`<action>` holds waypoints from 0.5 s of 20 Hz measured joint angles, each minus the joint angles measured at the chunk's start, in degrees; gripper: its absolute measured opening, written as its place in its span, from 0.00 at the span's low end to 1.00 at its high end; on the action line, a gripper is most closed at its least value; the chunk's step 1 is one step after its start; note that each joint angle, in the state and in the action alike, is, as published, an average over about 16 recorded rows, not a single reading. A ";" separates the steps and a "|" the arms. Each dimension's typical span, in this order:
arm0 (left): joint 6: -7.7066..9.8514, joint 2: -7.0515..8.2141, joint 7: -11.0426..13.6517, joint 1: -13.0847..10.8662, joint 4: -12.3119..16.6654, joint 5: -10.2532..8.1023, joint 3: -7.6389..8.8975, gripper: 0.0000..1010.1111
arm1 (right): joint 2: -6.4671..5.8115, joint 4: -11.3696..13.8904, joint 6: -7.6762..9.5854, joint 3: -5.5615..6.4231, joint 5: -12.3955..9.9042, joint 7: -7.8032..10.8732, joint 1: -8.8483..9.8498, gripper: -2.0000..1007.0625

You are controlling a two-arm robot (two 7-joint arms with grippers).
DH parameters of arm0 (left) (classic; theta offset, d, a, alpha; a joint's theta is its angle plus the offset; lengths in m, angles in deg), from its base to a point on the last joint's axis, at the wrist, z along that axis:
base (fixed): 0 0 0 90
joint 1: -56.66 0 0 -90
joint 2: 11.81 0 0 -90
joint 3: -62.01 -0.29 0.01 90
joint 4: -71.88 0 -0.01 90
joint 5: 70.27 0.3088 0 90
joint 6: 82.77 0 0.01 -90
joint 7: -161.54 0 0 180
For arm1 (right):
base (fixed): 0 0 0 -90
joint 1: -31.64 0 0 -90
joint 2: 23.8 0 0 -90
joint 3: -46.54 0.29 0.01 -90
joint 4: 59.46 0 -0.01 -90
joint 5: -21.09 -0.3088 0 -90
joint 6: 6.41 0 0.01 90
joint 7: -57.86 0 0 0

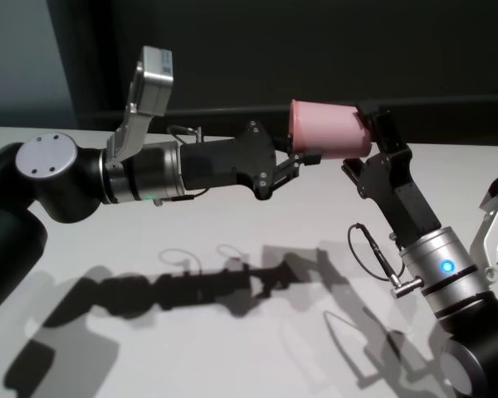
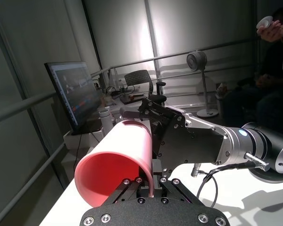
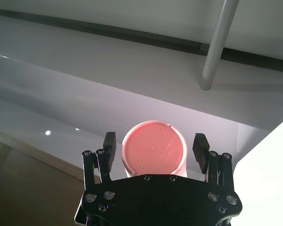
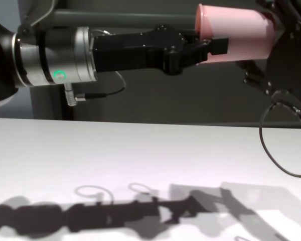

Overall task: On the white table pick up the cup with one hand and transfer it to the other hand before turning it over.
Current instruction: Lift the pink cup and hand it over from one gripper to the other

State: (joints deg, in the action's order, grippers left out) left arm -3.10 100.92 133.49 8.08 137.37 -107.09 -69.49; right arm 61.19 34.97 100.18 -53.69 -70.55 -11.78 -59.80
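Cup, the single pink one, hangs on its side well above the white table, mouth toward the left arm. The left gripper is clamped on its rim wall. The right gripper stands wide, fingers flanking the cup's base with gaps showing. Two arms reach inward, meeting mid-air.

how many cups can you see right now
1. The pink cup is held on its side in the air above the white table, its rim pinched by the left gripper, the right gripper open around its base.
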 joint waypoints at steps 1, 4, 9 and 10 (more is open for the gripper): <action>0.00 0.00 0.00 0.00 0.00 0.00 0.00 0.05 | 0.00 0.00 0.00 0.00 0.00 -0.01 0.00 0.96; 0.00 0.00 0.00 0.00 0.00 0.00 0.00 0.05 | 0.04 -0.01 0.01 0.03 0.00 -0.03 0.00 0.92; 0.00 0.00 0.00 0.00 0.00 0.00 0.00 0.05 | 0.09 -0.03 0.04 0.08 0.03 -0.05 0.00 0.85; 0.00 0.00 0.00 0.00 0.00 0.00 0.00 0.05 | 0.10 -0.03 0.04 0.09 0.04 -0.06 0.00 0.83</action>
State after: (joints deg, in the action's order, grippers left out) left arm -3.10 100.92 133.49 8.08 137.37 -107.09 -69.49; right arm 61.29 34.93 100.22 -53.60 -70.51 -11.84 -59.80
